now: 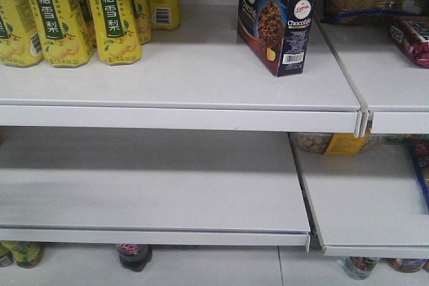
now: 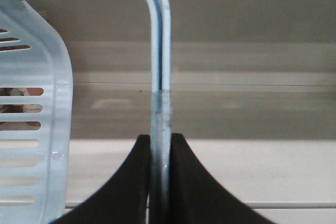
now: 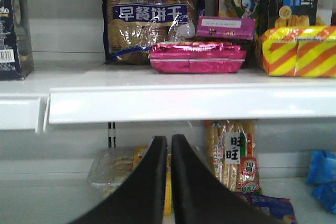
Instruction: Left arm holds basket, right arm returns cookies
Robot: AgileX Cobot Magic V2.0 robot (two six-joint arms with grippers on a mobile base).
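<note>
Far left of the front view, yellow pear-drink bottles (image 1: 67, 11) stand packed at the back-left of the upper shelf (image 1: 181, 85), leaving a wide bare run of board to their right. In the L wrist view the left gripper (image 2: 160, 182) has its two black fingers pinched tight on the basket handle (image 2: 160, 77), no gap showing either side of the thin blue strip; the basket (image 2: 31, 129) hangs just left of the fingers w/ its slotted wall near the lens, prob held by the handle so the mouth stays up and reachable. Moving right, the cookies (image 1: 278, 18) already stand upright on the upper shelf, set at an angle, barcode end toward the cam, close to the seam w/ the next shelf section (image 1: 395, 78) but clear of the front edge. So the return looks done or nearly. Further right, the biscuit bag (image 3: 152, 19) and pink packet (image 3: 197, 56) crowd the neighbouring section. The right gripper (image 3: 169, 182) is below that shelf lip (image 3: 184, 103), fingers nearly together w/ only a slit between, holding nothing. Room to back out looks open below the lip; lower-shelf snacks (image 3: 236, 156) sit behind.
</note>
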